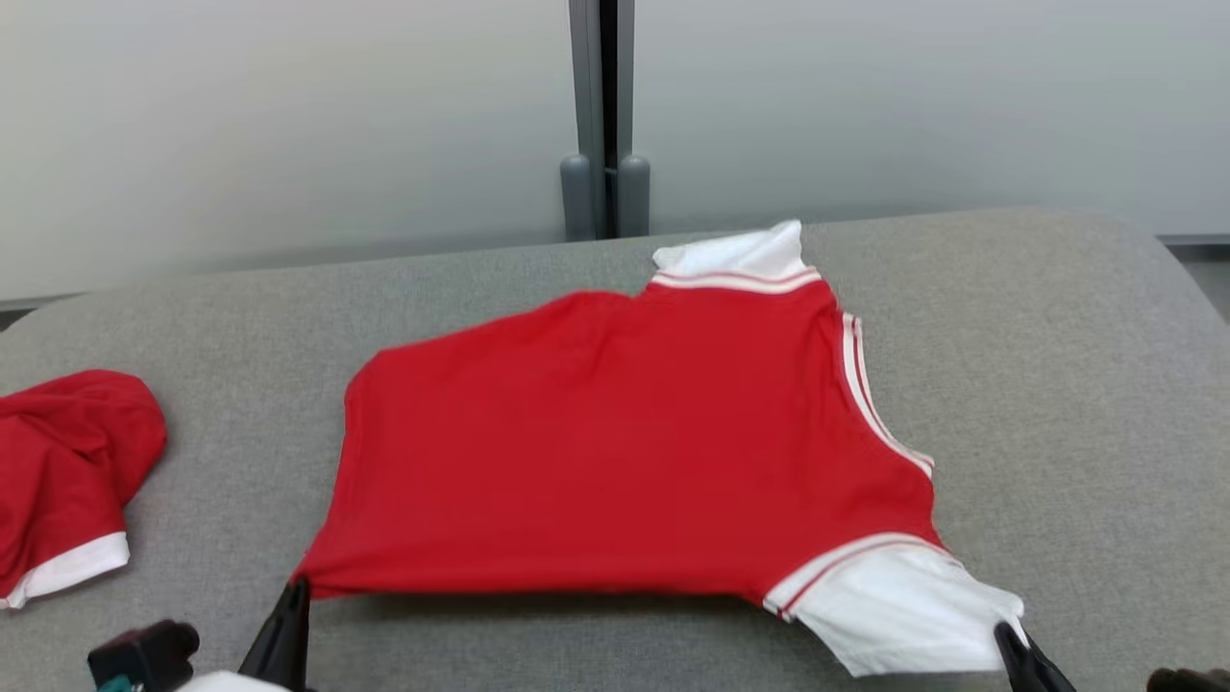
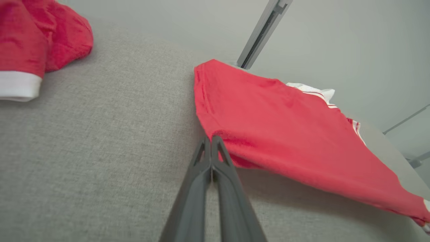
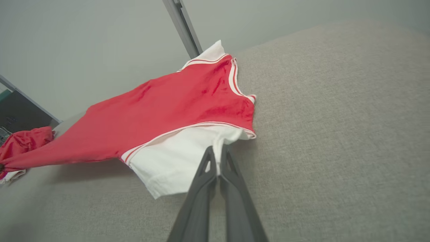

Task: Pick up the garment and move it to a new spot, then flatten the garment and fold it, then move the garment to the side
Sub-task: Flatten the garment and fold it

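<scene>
1. Grippers came first, at the near edge of the grey padded surface (image 1: 1076,404). The left gripper (image 2: 211,138) had its jaws pressed fully together on the near-left red corner of the garment (image 1: 615,452). The right gripper (image 3: 217,150) was clamped just as tight on the white sleeve (image 1: 894,605) at the near right. Both arms were cut off by the bottom of the head view.
2. Between them we saw the garment's near edge raised off the surface, with a shadow beneath it. The rest lay flat across the middle, reaching toward the far edge.
3. We judged both pinches shallow, so a hard or uneven pull could slip a corner free or drag the flat part into wrinkles.
4. A second red garment (image 1: 67,471) lay bunched at the left edge, well apart and partly out of frame. We thought a wide sweep to the left might catch it.
5. Near the far edge, a white piece (image 1: 740,252) stuck out beyond the red. It was the other sleeve, and the garment's underside was hidden.
</scene>
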Available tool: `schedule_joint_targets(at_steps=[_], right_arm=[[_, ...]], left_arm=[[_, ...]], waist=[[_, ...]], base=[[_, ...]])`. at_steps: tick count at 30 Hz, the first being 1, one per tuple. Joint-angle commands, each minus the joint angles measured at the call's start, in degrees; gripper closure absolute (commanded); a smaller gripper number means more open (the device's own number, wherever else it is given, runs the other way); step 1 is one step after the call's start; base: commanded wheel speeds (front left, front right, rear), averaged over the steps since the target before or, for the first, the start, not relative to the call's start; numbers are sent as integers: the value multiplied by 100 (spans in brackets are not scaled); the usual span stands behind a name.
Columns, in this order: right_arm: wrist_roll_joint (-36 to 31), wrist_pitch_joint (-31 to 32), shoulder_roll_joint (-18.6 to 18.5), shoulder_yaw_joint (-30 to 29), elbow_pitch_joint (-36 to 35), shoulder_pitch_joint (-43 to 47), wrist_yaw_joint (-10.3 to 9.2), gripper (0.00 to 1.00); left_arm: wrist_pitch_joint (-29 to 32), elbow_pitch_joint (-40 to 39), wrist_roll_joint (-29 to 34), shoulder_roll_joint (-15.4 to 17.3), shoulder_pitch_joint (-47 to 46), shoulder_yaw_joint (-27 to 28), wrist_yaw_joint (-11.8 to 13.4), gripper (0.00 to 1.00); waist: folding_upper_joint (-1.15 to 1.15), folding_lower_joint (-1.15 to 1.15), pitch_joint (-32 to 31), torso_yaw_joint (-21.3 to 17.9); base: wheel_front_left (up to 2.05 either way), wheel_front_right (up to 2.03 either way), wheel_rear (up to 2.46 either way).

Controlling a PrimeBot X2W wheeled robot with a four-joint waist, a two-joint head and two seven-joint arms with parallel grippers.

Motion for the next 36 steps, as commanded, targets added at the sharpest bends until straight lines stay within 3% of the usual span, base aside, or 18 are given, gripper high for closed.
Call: schedule_joint_targets(at_steps=[1, 2, 6, 14, 24, 36], right_arm=[[-100, 259, 62, -168, -283, 212, -2, 100], [-200, 663, 201, -272, -689, 516, -2, 100], [-278, 1332, 358, -415, -1268, 902, -2, 100], [-250, 1865, 490, -533, -1601, 1057, -2, 100], [-152, 1949, 426, -546, -993, 243, -1, 100], [205, 1410, -328, -139, 564, -2261, -1, 100]], left_arm=[[93, -380, 10, 101, 265, 42, 187, 100], [275, -955, 22, 224, 645, 72, 469, 100], [553, -1895, 33, 394, 1215, 160, 969, 100], [976, -2615, -16, 540, 1592, 133, 1378, 100], [1612, -2223, -275, 635, 1116, -41, 1242, 100], [2196, -1561, -475, 713, -410, 2, 937, 100]], waist=[[0, 0, -134, -23], [0, 0, -193, -26], [0, 0, -243, -40], [0, 0, -234, 13], [0, 0, 348, 70], [0, 0, 1234, 85]], base=[[0, 0, 0], [0, 0, 0], [0, 0, 0], [0, 0, 0], [0, 0, 0], [0, 0, 0]])
